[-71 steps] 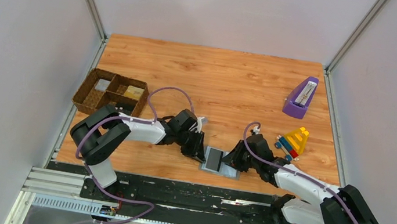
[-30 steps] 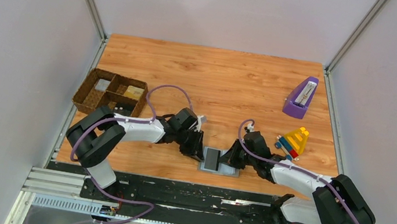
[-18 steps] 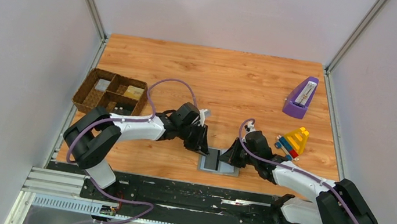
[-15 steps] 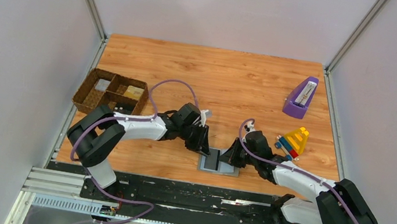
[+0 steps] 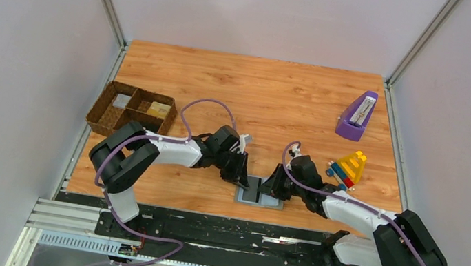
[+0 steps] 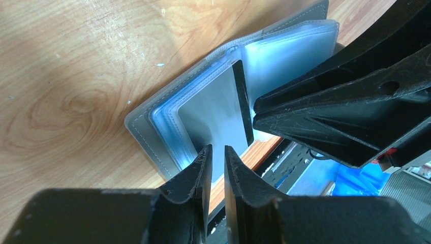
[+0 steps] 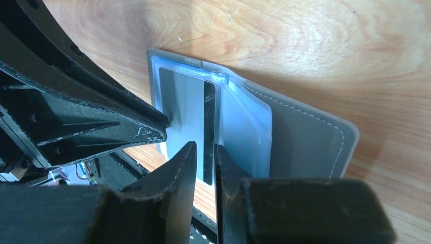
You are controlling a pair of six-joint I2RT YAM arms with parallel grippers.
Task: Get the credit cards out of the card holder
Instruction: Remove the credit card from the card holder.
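The card holder (image 5: 271,201) lies open near the table's front edge, grey outside, with pale blue sleeves (image 6: 145,133) (image 7: 305,142). A grey credit card (image 5: 252,188) with a black stripe sticks partly out of its left pocket (image 6: 216,112) (image 7: 185,101). My left gripper (image 5: 244,178) is at the holder's left side. Its jaws stand a narrow gap apart over the card's protruding end (image 6: 217,151), with nothing pinched. My right gripper (image 5: 267,185) comes in from the right. It is also slightly open, and the card's black stripe shows in its gap (image 7: 206,147).
A brown woven divided tray (image 5: 105,113) with flat cards in its compartments stands at the left. A purple wedge-shaped object (image 5: 357,115) and a colourful toy (image 5: 348,168) sit at the right. The black rail of the arm bases runs just in front of the holder.
My left gripper is still over the holder's left half. The right jaws, shut a second ago, now stand slightly apart. The dark card looks narrower from above.
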